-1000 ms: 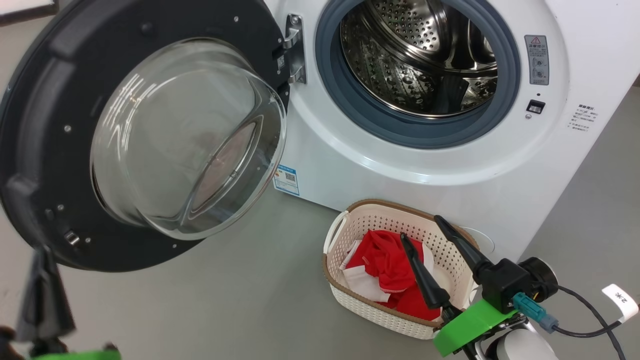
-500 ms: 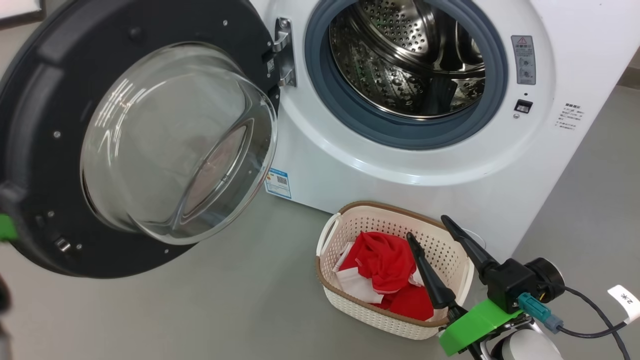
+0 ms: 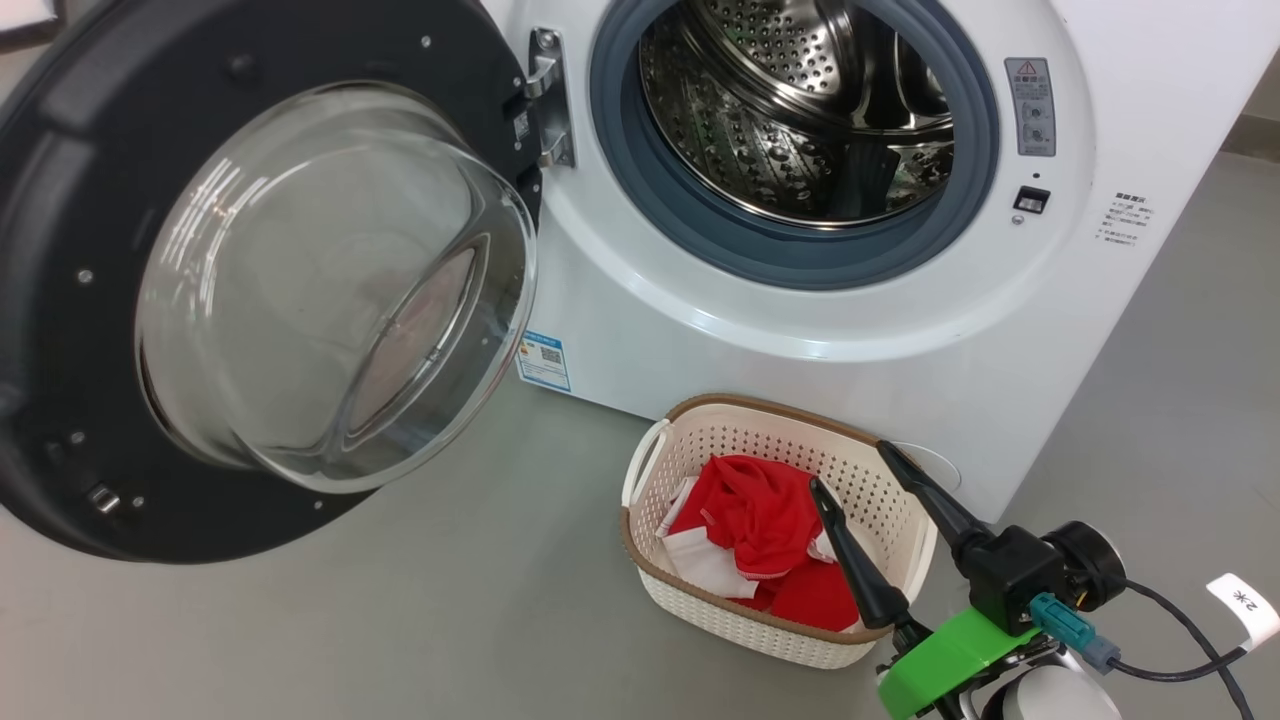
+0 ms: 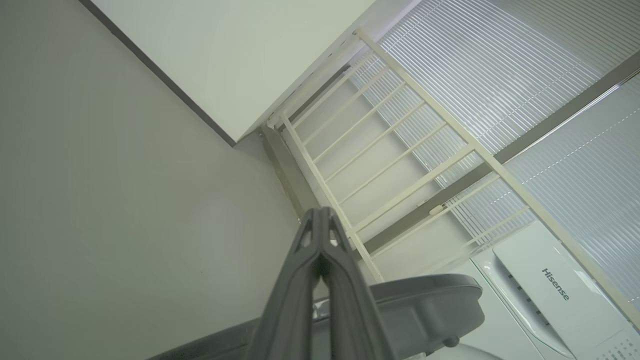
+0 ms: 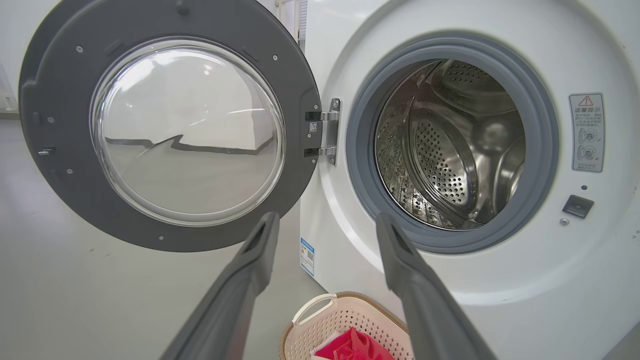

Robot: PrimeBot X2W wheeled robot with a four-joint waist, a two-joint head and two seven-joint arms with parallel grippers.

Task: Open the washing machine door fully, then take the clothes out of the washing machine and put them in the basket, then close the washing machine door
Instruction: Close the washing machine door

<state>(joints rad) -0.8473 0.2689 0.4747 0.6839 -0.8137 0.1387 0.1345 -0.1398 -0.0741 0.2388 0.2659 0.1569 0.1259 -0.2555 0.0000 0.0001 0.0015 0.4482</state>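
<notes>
Red fabric clothes [image 3: 755,530] in cream perforated basket [image 3: 700,600]; black-rimmed glass door [image 3: 60,250] open; right gripper [image 3: 850,466] spread, left gripper [image 4: 320,215] closed (both empty).

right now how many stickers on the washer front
2: a grey warning sticker right of the opening, a blue sticker low left. Small print farther right may be a third.

Laundry room with front-loading washing machine [image 3: 760,345]
</notes>
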